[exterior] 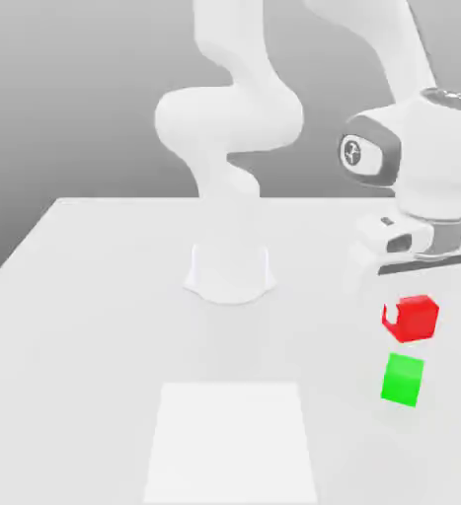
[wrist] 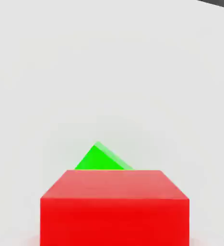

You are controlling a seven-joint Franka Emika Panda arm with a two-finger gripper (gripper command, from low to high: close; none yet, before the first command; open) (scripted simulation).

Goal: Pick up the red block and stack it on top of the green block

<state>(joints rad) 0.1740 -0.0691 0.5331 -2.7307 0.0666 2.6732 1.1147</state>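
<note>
You have a broad, flat table (exterior: 96, 325) of matte pale grey, smooth and unmarked, stretching across the exterior view. On its near side lies a slightly brighter white rectangular patch (exterior: 232, 442), flush with the surface. At the far middle sits the arm (exterior: 236, 118), glossy white and built of thick rounded segments that curl up from a round flared base (exterior: 230, 274). Its wrist comes down on the exterior view's right, a rounded white housing with a dark grey collar and a circular end cap (exterior: 353, 152).

Below that wrist hangs your gripper (exterior: 409, 314), pointing down, its pale fingers blending into the table. It is closed on the red block (exterior: 412, 319), a small cube with smooth, plain, saturated faces and crisp edges; a pale finger (exterior: 393, 317) bites a notch into its outline on the exterior view's left. The red block is off the table, held in the air.

Just beneath it, apart from it, the green block (exterior: 403, 381) rests on the table, an equally plain, smooth cube of similar size. In the hand view, the red block (wrist: 114, 207) is nearest you, and a corner of the green block (wrist: 100, 159) pokes out from behind its top edge, rotated relative to it.
</note>
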